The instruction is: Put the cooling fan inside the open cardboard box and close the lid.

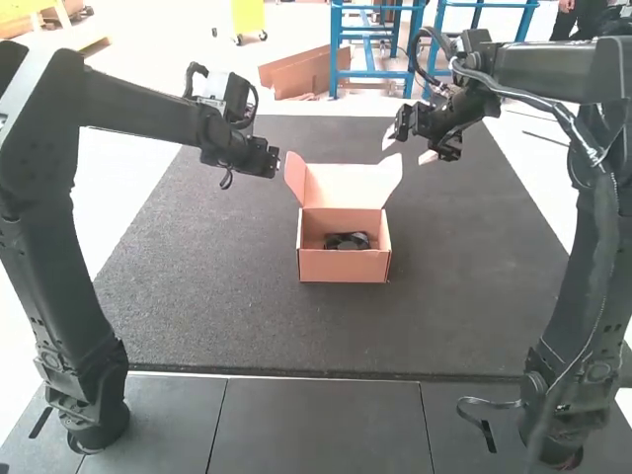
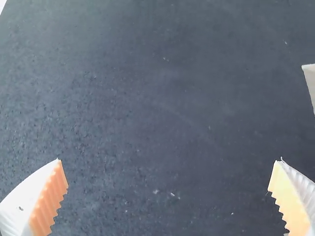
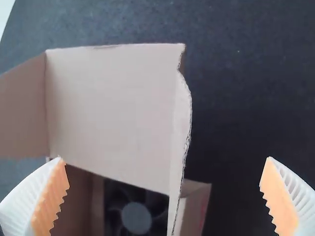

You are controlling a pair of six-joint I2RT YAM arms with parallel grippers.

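Left jaws spread wide and empty over the dark mat [image 1: 197, 267] just beside the raised lid [image 1: 341, 184], fan [image 1: 346, 240] lying inside the open cardboard box [image 1: 344, 265] below and between both jaws, right jaws wide apart, empty, above the lid's right corner.

The pale brown cardboard box [image 1: 344, 265] is matt and smooth; the dark grey table mat [image 1: 197, 286] is rough and grainy; the black plastic fan [image 1: 346, 240] looks smooth.

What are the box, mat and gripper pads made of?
Box: cardboard, matte tan, likely corrugated; a raw, ragged flap edge shows in the right wrist view. Mat: dark, grainy, speckled, probably rubber or foam. Pads: orange, saw-toothed, likely rubber or soft plastic.
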